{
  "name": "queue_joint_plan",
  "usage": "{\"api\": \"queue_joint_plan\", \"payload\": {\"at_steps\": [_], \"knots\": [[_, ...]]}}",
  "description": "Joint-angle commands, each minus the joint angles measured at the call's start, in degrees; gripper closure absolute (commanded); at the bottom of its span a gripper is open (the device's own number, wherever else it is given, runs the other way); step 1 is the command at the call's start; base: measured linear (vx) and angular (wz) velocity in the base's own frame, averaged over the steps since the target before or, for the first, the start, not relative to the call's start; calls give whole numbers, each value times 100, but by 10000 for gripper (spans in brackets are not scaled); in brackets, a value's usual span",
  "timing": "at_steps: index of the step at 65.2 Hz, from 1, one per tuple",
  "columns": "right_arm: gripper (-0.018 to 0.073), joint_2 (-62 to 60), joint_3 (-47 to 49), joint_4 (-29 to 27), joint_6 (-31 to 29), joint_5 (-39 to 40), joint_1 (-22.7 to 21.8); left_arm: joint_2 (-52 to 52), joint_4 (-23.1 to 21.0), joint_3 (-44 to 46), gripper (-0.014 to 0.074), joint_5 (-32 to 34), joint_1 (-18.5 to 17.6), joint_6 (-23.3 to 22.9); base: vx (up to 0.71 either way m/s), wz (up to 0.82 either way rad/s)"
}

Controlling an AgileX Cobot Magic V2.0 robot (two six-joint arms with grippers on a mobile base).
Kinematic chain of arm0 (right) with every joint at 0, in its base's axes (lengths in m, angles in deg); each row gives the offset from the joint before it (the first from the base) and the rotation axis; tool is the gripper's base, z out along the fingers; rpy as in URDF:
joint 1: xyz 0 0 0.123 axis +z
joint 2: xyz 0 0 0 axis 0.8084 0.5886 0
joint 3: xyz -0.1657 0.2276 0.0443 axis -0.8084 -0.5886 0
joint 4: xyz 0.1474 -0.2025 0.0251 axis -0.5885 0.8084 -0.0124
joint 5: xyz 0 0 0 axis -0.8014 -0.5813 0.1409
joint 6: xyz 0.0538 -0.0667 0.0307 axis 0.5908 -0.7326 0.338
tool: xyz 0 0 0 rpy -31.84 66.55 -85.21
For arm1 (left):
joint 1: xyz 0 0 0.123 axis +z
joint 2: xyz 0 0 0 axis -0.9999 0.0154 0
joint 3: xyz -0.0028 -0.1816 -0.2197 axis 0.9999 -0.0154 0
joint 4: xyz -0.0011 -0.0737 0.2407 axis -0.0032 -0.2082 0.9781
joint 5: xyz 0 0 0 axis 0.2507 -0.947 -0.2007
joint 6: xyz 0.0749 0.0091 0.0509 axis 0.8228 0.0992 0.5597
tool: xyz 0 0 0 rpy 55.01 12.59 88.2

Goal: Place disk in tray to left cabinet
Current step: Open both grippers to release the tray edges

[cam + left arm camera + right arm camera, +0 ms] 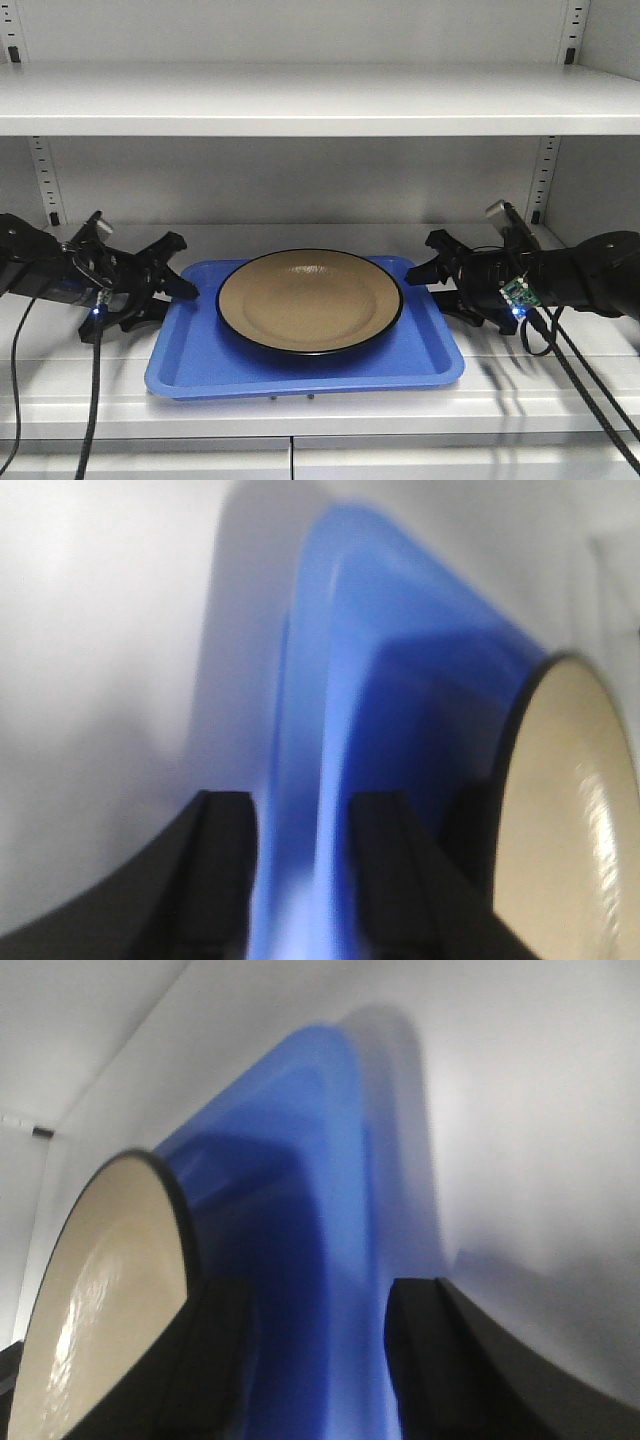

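Front view: the tray (300, 370) lies flat on the lower shelf (300, 420) of the cabinet (320, 100), centre of the frame, with the disk (310, 300) seated in its middle, so one carrier bears the load and the arms never touch the glossy plate. The left gripper (172, 280), at mid-left, and the right gripper (425, 275), at mid-right, sit at opposite short ends of the tray, a symmetric placement that would keep it level.

Left wrist view: two dark fingers (225, 870) at the bottom edge straddle the tray's raised rim (300, 780), one on each side of it, with a gap showing; the jaws are parted, not clamped. The disk's black edge fills the right of the frame.

Right wrist view: the same arrangement mirrored, fingers (420, 1350) spread about the rim (340, 1260), disk at lower left.

Judgement: tray and disk appear delivered; withdrawal likely remains.
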State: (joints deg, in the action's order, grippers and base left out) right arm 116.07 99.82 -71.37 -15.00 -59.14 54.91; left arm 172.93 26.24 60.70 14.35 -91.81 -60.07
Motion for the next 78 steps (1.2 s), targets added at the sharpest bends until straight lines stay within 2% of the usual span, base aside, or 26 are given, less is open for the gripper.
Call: {"api": "queue_joint_plan", "payload": {"at_steps": [1, 69, 78], "knots": [[171, -367, 201, -309, -74, 202, -108, -381, -325, 172, 197, 244, 78, 27, 0, 0], [171, -367, 196, -310, -95, 119, -159, -376, -325, 172, 199, 169, 115, 27, 0, 0], [171, -367, 196, -310, -102, 113, -159, -558, -42, 172, 199, 94, 115, 27, 0, 0]]}}
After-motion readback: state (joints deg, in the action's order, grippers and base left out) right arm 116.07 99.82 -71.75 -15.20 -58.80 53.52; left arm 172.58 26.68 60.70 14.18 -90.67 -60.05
